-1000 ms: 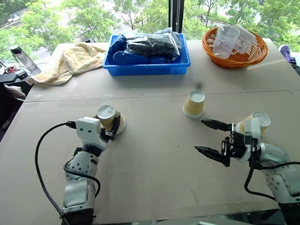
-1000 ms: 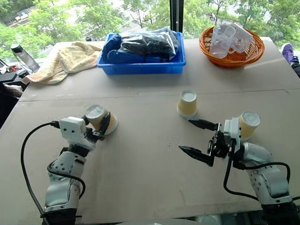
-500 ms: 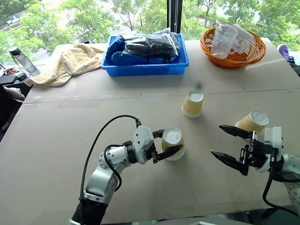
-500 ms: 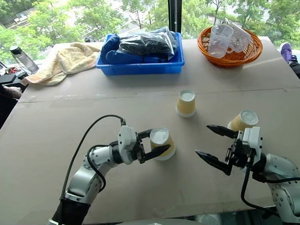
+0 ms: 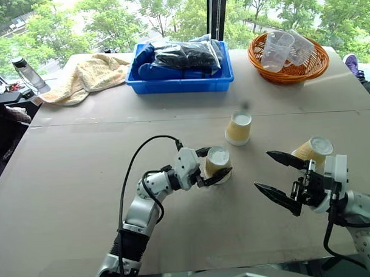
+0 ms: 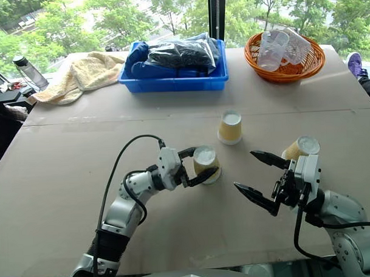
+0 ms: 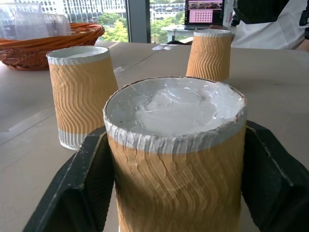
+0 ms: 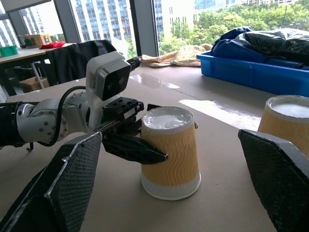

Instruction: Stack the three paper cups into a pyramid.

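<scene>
From the left eye, three cups sit upside down on the table [image 5: 65,179]. The near cup [image 5: 217,164] stands between the fingers of the left gripper [image 5: 217,161]. The fingers sit on both sides of it but look spread a bit, so I think the hold is loose or just let go. The far cup [image 5: 239,129] is a little past those fingertips. The right gripper [image 5: 272,177] is wide open and holds nothing. The third cup [image 5: 312,151] stands just behind it.

From the left wrist, the near cup [image 7: 176,154] is right between the two black fingers [image 7: 72,193]. Its sides are wavy and tan, and its white bottom faces up. The far cup [image 7: 82,94] and the third cup [image 7: 209,53] stand beyond it.

From the right wrist, one left finger [image 8: 133,147] touches the cup's side, halfway up. The cup [image 8: 170,152] stands flat on its white rim.

These cups look very light and thin. A hard squeeze would likely crush them. It seems best to hold one softly around the middle.
</scene>
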You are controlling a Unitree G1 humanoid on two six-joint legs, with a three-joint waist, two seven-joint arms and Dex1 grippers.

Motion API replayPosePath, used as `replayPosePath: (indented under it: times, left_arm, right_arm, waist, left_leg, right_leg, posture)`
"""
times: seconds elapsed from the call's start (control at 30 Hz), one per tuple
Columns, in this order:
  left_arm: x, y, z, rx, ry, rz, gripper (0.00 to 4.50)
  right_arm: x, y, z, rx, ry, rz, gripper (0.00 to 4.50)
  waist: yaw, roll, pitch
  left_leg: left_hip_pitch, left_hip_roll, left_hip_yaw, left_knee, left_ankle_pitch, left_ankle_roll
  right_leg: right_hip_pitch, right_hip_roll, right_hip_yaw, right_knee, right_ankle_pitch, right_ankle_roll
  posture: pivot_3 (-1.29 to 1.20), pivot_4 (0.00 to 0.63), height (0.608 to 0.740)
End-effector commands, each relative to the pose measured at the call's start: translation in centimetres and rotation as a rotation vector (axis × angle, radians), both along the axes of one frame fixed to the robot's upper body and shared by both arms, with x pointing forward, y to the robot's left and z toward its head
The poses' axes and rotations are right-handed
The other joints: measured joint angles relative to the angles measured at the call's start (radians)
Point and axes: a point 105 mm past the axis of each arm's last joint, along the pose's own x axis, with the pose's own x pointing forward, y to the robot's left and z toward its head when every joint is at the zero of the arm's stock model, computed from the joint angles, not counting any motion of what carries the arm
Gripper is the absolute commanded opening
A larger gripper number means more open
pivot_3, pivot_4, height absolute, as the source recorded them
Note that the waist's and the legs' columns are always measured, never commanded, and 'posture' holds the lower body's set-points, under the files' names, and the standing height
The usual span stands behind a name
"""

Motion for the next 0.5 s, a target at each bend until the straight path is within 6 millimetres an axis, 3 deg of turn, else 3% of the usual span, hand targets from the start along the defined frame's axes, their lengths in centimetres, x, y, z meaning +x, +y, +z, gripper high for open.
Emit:
replayPosePath:
  times: [0.03, 0.17, 0.37, 0.5]
  left_arm:
    - [-0.3, 0.5, 2.6, -0.069, -0.068, 0.003, 4.41]
    - [-1.9, 1.7, 4.7, -0.093, -0.059, -0.036, 4.41]
    - [-3.2, 5.9, 8.8, -0.092, -0.073, 0.031, 4.41]
    - [-3.6, 8.7, 9.2, 0.005, -0.049, 0.060, 4.41]
  right_arm:
    - [0.1, 0.1, 1.2, 0.027, -0.041, -0.023, 4.50]
    - [1.8, -0.2, 0.9, 0.014, -0.027, -0.126, 4.50]
    - [4.9, -0.4, 0.8, -0.007, 0.001, -0.254, 4.50]
    - [7.6, 0.2, 0.6, -0.029, 0.006, -0.297, 4.50]
  waist:
    - [0.000, 0.000, 0.000]
    - [-0.005, 0.000, 0.000]
    - [-0.006, 0.002, 0.001]
    - [-0.010, 0.002, 0.002]
  left_leg:
    - [0.000, 0.000, 0.000, 0.000, 0.000, 0.000]
    - [0.000, 0.000, 0.000, 0.000, 0.000, 0.000]
    - [0.000, 0.001, 0.000, 0.000, 0.000, -0.001]
    - [0.000, 0.000, 0.000, 0.001, 0.000, -0.001]
  right_leg:
    - [0.000, 0.000, 0.000, 0.000, 0.000, 0.000]
    - [0.000, 0.000, 0.000, 0.000, 0.000, 0.000]
    - [0.000, 0.000, 0.000, 0.000, 0.000, 0.000]
    - [0.000, 0.001, 0.000, 0.000, 0.000, 0.000]
  posture:
    - [0.00, 0.150, 0.740]
    - [0.00, 0.150, 0.740]
    - [0.00, 0.150, 0.740]
    - [0.00, 0.150, 0.740]
